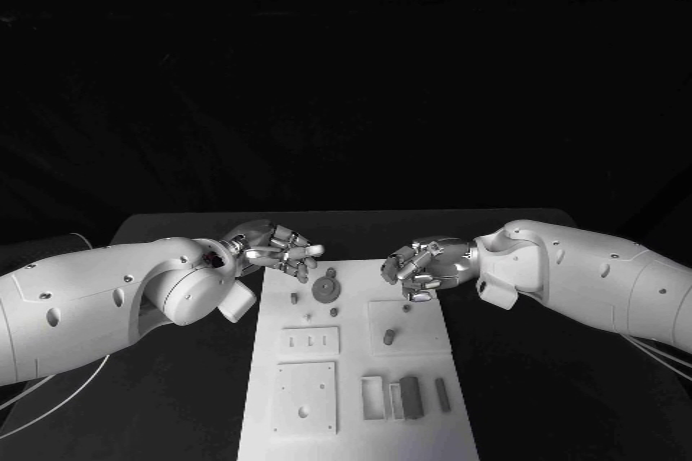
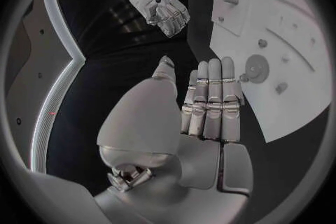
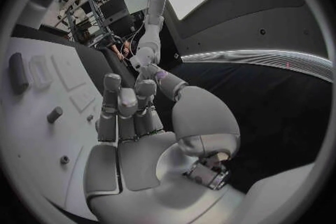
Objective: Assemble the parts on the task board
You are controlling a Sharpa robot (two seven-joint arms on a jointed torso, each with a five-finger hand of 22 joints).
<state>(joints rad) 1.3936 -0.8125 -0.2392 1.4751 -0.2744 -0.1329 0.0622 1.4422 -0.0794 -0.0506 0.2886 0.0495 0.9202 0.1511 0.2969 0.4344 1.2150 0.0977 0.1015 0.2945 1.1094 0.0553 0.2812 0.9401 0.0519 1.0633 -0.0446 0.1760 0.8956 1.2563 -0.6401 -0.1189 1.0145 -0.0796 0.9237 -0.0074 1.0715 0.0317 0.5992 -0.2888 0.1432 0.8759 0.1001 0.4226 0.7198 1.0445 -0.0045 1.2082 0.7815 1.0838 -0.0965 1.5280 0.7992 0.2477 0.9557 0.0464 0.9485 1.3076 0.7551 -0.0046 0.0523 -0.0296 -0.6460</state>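
Two hands, left (image 1: 278, 249) and right (image 1: 423, 264), hover w/ fingers partly curled, holding nothing, over the far end of the board (image 1: 277, 333) (near end cut off), where a disc (image 1: 326, 287), a peg (image 1: 388, 334) and 3 dark bars (image 1: 413, 395) lie mid-table, small holes hard to read.
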